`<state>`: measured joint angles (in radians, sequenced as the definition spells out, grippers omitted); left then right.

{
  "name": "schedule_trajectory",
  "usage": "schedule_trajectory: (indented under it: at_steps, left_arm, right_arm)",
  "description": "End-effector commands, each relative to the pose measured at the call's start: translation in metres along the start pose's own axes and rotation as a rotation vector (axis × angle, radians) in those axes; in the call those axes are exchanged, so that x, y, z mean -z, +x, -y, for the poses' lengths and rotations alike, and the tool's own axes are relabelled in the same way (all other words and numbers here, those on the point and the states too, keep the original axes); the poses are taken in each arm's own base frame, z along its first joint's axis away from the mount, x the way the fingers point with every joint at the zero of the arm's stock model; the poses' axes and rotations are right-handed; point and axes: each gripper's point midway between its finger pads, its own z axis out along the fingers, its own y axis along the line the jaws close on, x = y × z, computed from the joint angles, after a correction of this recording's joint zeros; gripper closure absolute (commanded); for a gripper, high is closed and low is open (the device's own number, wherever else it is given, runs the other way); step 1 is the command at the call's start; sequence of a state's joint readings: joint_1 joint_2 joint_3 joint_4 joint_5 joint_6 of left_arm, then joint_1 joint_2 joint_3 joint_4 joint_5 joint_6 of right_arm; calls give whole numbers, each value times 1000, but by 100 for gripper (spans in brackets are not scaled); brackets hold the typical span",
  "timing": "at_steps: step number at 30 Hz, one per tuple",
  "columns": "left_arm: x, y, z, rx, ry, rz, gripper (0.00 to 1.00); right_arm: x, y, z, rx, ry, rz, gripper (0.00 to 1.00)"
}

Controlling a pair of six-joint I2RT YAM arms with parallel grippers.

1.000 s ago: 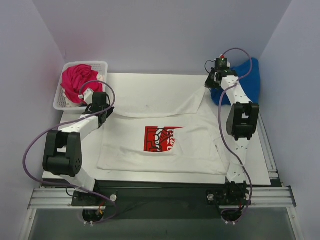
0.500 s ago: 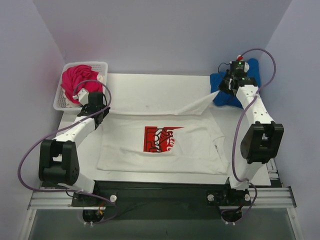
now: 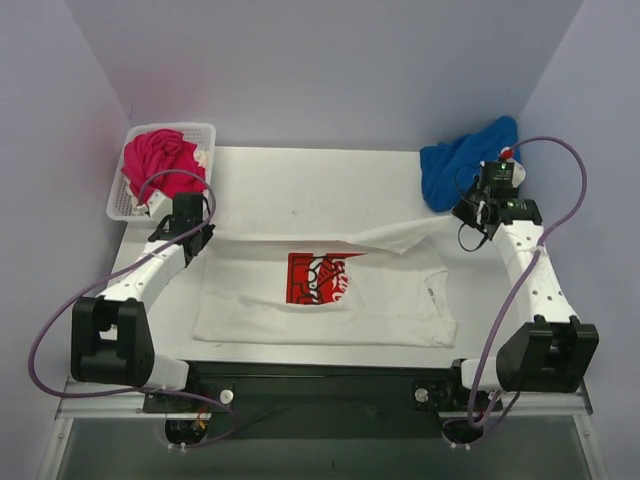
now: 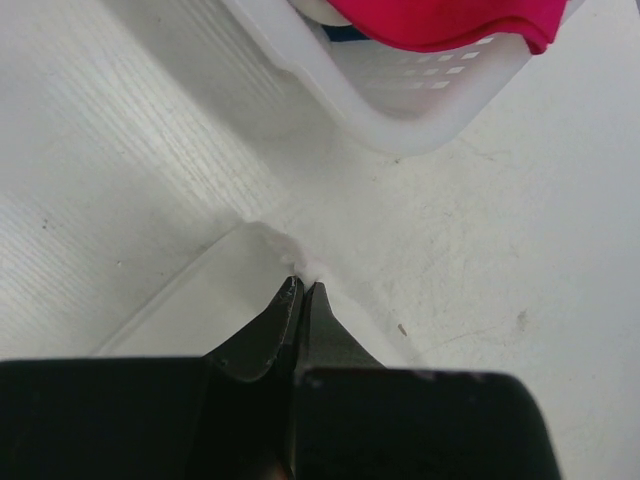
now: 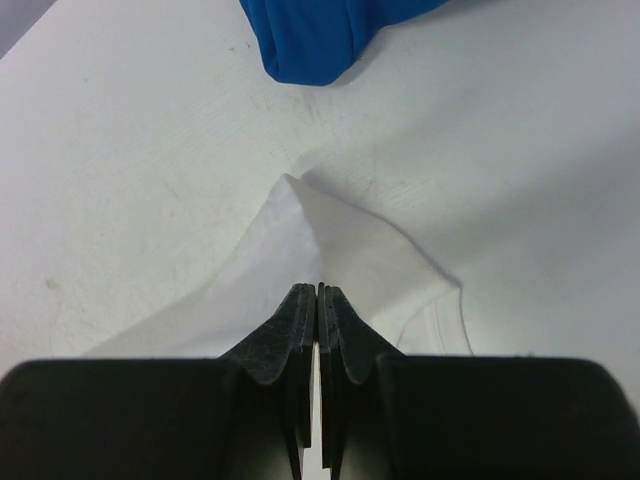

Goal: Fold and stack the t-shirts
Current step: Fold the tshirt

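Observation:
A large white t-shirt (image 3: pixel 390 300) with a red chest print (image 3: pixel 322 278) lies on the table, its far edge folded toward the front. My left gripper (image 3: pixel 192 232) is shut on the shirt's far left corner (image 4: pixel 285 255). My right gripper (image 3: pixel 462 212) is shut on the far right corner (image 5: pixel 330 240), holding that edge up. A bright blue t-shirt (image 3: pixel 462 160) is bunched at the far right; it also shows in the right wrist view (image 5: pixel 320 35). A magenta-pink t-shirt (image 3: pixel 155 165) fills the basket.
A white lattice basket (image 3: pixel 122 200) stands at the far left corner, close beyond my left gripper (image 4: pixel 302 288); its wall shows in the left wrist view (image 4: pixel 400 110). Purple cables loop beside both arms. Walls close in on both sides.
My right gripper moved right and toward the front, dragging the shirt's far right corner with it. My left gripper shifted slightly toward the front. The shirt's far edge now hangs between my grippers, rising toward the right one.

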<state>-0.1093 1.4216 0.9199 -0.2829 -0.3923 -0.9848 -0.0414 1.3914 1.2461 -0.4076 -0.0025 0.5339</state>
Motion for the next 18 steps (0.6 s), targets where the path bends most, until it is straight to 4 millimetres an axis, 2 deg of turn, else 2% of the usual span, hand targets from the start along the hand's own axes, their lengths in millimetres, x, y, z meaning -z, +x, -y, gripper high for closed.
schedule_trajectory:
  at_steps: [1,2,3,5,12,18]
  left_arm:
    - [9,-5,-18,29,-53,15,100]
    - [10,-4,-18,29,-52,10,100]
    - [11,-1,-22,24,-58,2,100]
    - [13,1,-27,23,-72,-5,100]
    - [19,16,-49,17,-125,-50,100]
    - [22,30,-71,4,-174,-80,100]
  right_arm:
    - [26,5,24,-41,74,40,100]
    - [26,16,32,-51,93,26,100]
    - [34,17,35,-61,92,47,100]
    - [37,29,43,-73,108,37,100]
    - [38,89,78,-95,183,-67,100]
    - [48,115,104,-115,262,-86,100]
